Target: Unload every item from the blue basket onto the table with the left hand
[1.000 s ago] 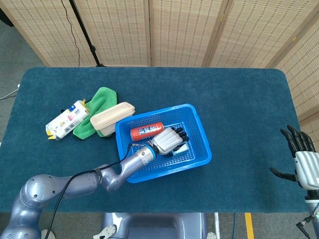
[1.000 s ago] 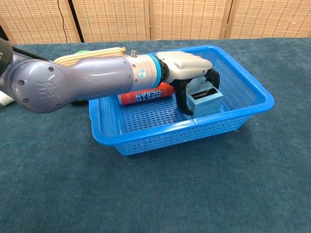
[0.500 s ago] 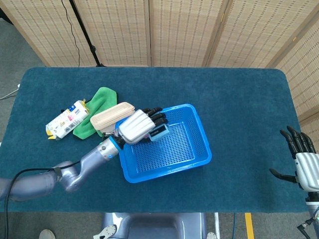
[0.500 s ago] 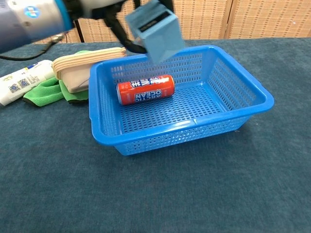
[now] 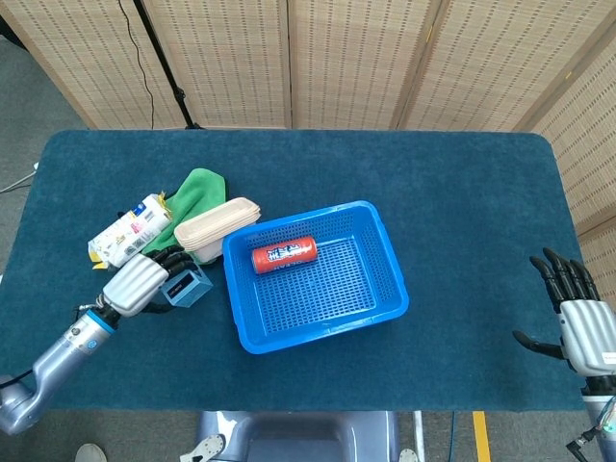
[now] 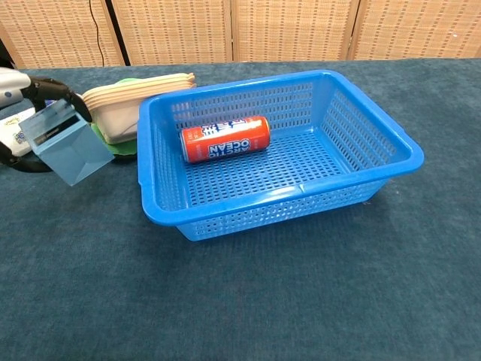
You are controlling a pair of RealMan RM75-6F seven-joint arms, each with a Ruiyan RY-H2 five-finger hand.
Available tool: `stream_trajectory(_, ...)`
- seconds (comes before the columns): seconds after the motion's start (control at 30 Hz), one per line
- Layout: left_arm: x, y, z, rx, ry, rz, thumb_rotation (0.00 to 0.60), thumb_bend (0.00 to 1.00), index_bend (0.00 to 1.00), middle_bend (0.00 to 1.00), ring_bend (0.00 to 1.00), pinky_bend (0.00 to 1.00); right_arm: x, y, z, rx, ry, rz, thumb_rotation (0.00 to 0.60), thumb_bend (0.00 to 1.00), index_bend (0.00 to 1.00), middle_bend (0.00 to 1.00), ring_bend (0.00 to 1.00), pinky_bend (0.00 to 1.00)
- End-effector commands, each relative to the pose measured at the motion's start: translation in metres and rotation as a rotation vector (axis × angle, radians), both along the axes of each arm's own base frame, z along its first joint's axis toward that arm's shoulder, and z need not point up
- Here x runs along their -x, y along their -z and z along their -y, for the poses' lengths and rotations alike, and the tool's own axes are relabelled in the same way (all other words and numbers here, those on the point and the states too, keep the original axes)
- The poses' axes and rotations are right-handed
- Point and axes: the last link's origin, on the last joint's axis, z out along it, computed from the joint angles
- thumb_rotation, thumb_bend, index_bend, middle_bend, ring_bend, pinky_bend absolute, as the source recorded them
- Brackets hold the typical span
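The left hand (image 5: 138, 283) grips a small light-blue box (image 5: 185, 288) to the left of the blue basket (image 5: 385, 269), its dark fingers (image 6: 46, 87) wrapped around the box's top. From the chest view the box (image 6: 68, 147) is tilted, and I cannot tell whether it touches the table (image 5: 462, 192) or sits just above it. One item lies inside the basket: an orange can (image 5: 284, 254) on its side near the far left wall. Beside the basket's left rim sit a beige tray (image 5: 214, 227), a green cloth (image 5: 192, 197) partly under it, and a white packet (image 5: 128, 231) further left. The right hand (image 5: 575, 318) is at the table's near right edge, fingers spread and holding nothing.
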Motion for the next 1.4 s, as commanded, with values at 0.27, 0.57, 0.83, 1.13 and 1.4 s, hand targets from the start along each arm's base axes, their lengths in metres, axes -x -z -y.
stream_trajectory(0.27,-0.04,-0.002,0.012,0.063,-0.014,0.136,0.6,0.24,0.0,0.0,0.0,0.0,0.002,-0.003,0.001,0.008,0.011,0.006,0.6,0.0,0.0,0.0,0.0,0.0)
stream_trajectory(0.57,-0.138,0.02,0.006,0.146,0.08,0.219,0.6,0.24,0.0,0.0,0.0,0.0,0.004,-0.005,0.002,0.012,0.016,0.011,0.6,0.0,0.0,0.0,0.0,0.0)
stream_trajectory(0.83,-0.187,0.093,-0.024,0.262,-0.044,0.182,0.6,0.24,0.0,0.0,0.0,0.0,0.007,-0.007,0.004,0.016,0.027,0.016,0.6,0.0,0.0,0.0,0.0,0.0)
stream_trajectory(1.13,-0.201,0.133,-0.038,0.277,-0.134,0.172,0.6,0.24,0.0,0.0,0.0,0.0,0.011,-0.008,0.006,0.015,0.044,0.017,0.6,0.0,0.0,0.0,0.0,0.0)
stream_trajectory(1.4,-0.193,0.143,-0.048,0.258,-0.198,0.166,0.6,0.24,0.0,0.0,0.0,0.0,0.011,-0.009,0.007,0.018,0.047,0.02,0.6,0.0,0.0,0.0,0.0,0.0)
